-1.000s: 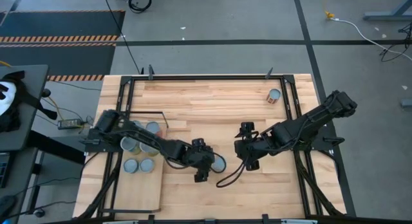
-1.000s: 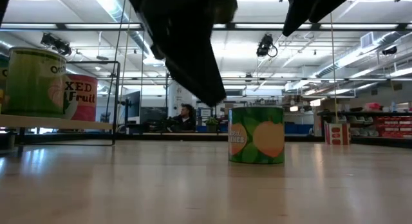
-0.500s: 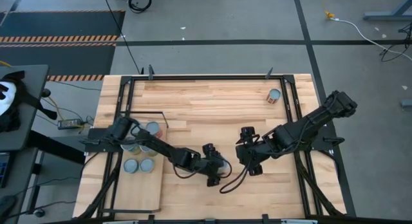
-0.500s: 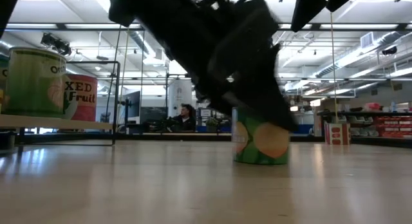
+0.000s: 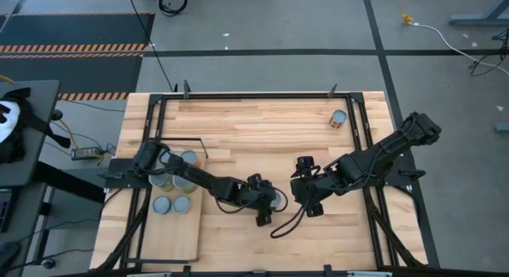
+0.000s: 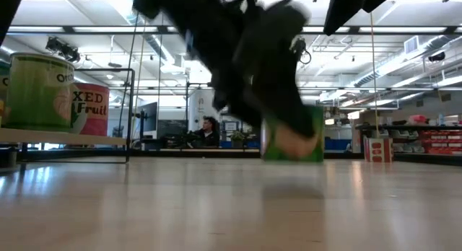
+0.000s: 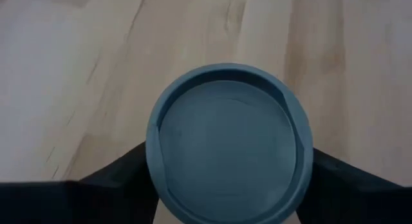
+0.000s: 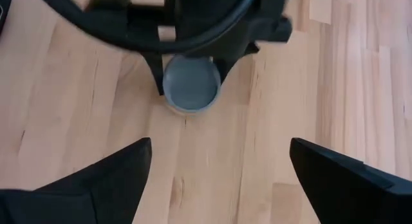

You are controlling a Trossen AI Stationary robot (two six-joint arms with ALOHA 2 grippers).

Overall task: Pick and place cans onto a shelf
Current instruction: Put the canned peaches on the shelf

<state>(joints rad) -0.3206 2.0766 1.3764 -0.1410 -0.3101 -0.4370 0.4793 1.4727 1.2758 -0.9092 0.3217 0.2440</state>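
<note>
Green-labelled can (image 6: 292,132) with a grey lid, mid-surface, clasped between the fingers (image 7: 116,176) of the left end effector (image 5: 269,207) and seen just clear of the surface in the low view. Right end effector (image 5: 306,199), fingers spread and empty, waits just beside it. Five cans stand on the shelf (image 5: 171,233); another can (image 5: 339,118) sits at the far right.

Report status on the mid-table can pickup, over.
Left gripper straddling the green-label can at mid-table, fingers on both sides, grip unconfirmed. Right gripper open, hovering beside it. Shelf holds several cans; path there looks clear.
</note>
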